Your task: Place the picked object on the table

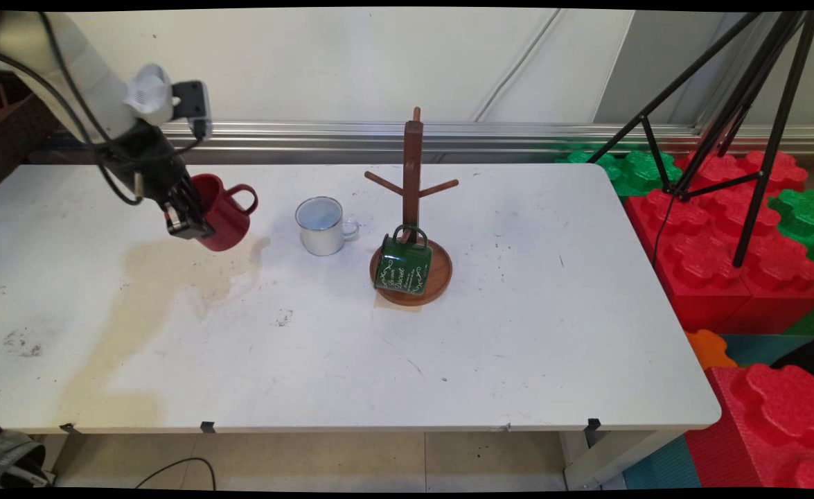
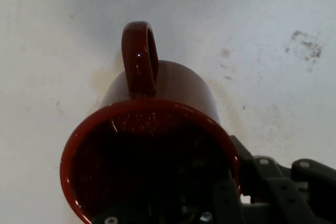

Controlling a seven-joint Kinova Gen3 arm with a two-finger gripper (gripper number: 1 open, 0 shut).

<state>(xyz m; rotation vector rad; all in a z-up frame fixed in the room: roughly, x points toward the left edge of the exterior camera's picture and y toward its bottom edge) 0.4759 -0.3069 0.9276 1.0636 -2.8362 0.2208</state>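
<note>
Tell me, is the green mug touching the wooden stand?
Touching. The main view shows the green mug lying tilted on the wooden stand, on its round base, with its handle against the post.

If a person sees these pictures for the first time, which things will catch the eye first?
First, the red mug, gripped at its rim by the gripper and held tilted above the table's left part. Next, the brown wooden mug tree mid-table, with a green mug tilted on its base and a white enamel mug to its left.
</note>
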